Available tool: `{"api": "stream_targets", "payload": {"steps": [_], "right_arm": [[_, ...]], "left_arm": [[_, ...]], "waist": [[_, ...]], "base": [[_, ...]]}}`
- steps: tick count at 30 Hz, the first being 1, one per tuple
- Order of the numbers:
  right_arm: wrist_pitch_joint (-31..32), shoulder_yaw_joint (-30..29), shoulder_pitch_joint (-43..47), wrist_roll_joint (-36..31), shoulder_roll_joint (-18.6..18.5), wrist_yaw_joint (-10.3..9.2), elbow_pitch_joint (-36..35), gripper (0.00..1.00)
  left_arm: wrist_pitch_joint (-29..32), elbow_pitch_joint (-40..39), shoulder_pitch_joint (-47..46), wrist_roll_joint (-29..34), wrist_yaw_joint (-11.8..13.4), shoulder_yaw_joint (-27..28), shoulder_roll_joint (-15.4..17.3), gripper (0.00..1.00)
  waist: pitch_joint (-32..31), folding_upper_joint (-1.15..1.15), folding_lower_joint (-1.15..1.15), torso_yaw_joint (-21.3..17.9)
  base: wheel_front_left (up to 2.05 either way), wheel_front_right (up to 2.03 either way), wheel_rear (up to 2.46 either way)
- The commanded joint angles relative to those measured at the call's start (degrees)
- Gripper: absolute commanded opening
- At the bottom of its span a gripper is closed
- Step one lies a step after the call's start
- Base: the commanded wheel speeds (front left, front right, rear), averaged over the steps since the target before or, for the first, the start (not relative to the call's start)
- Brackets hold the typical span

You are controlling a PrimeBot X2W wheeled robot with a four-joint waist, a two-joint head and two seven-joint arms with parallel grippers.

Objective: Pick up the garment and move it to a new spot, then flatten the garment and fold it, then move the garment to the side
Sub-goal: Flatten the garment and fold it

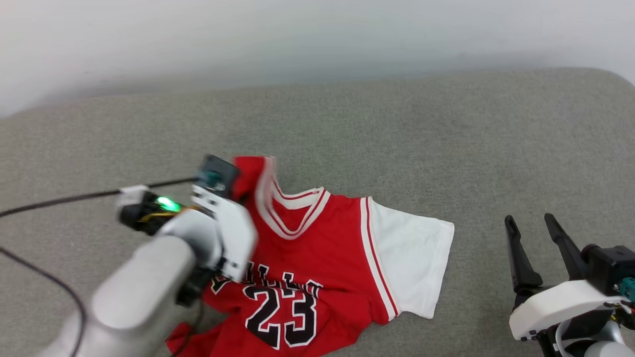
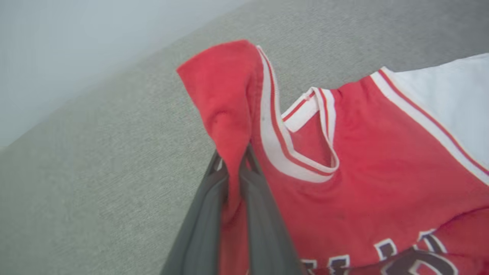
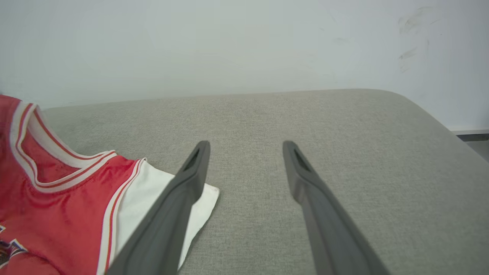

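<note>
The garment (image 1: 317, 267), a red jersey with a white sleeve and "23" lettering, lies crumpled on a grey cushioned surface (image 1: 446, 139). In the left wrist view my left gripper (image 2: 233, 160) is shut on a raised fold of red cloth by the striped neck trim of the garment (image 2: 363, 172). In the head view the left arm covers the garment's left side, and the fingertips are hidden behind the wrist. My right gripper (image 1: 531, 223) stands open at the lower right, apart from the white sleeve (image 1: 412, 258). The right wrist view shows the right gripper (image 3: 246, 147) open over bare cushion beside the garment (image 3: 57, 206).
A black cable (image 1: 74, 198) runs from the left arm across the cushion to the left edge. A pale wall (image 1: 317, 39) rises behind the cushion. The cushion's rounded far right corner (image 3: 420, 110) drops off toward the floor.
</note>
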Motion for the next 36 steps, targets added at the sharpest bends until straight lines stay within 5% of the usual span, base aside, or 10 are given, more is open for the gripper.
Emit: {"api": "stream_targets", "payload": {"steps": [1, 8, 9, 10, 11, 19, 26, 36], "right_arm": [[0.1, 0.0, 0.5, -0.2, 0.0, -0.02, -0.3, 1.00], [0.9, 0.4, 1.8, 0.7, 0.0, -0.02, -1.0, 1.00], [1.0, 0.4, 1.9, 0.7, 0.0, -0.02, -1.1, 1.00], [1.0, 0.4, 2.0, 0.6, 0.0, -0.02, -1.1, 1.00], [1.0, 0.3, 2.1, 0.6, 0.0, -0.02, -1.2, 1.00], [1.5, -0.2, 3.2, 0.4, 0.0, -0.02, -1.6, 1.00], [2.0, -0.2, 3.8, 0.9, 0.0, -0.01, -2.3, 1.00], [1.4, 1.3, 1.5, 1.4, 0.0, -0.02, -1.8, 1.00]], "left_arm": [[-0.2, -0.9, 0.6, 0.6, 0.0, -0.7, -0.7, 0.00], [3.1, -5.6, 8.5, 0.4, -1.5, -9.3, -6.3, 0.03], [3.3, -5.4, 9.6, 0.0, -1.7, -9.8, -6.8, 0.32], [3.0, -5.2, 10.3, -0.1, -1.7, -10.2, -7.2, 0.78], [2.6, -5.0, 10.9, -0.2, -1.5, -10.3, -7.5, 1.00], [-6.2, -7.6, 13.0, 1.2, 1.6, -7.8, -7.3, 1.00], [-8.4, -12.4, 12.3, -0.1, 4.2, -3.3, -3.6, 1.00], [6.0, -7.7, 5.6, -7.0, -4.0, -3.4, 1.1, 1.00]], "waist": [[-0.8, 0.00, 0.00, 0.5], [-2.1, 0.00, 0.00, 0.3], [-2.2, 0.00, 0.00, 0.3], [-2.3, 0.00, 0.00, 0.3], [-2.4, 0.00, 0.00, 0.3], [-3.8, 0.00, 0.00, 0.8], [-4.4, 0.00, 0.00, 1.3], [-0.2, 0.00, 0.00, -0.8]], "base": [[0.00, 0.00, 0.00], [0.00, 0.00, 0.00], [0.00, 0.00, 0.00], [0.00, 0.00, 0.00], [0.00, 0.00, 0.00], [0.00, 0.00, 0.00], [0.00, 0.00, 0.00], [0.00, 0.00, 0.00]]}}
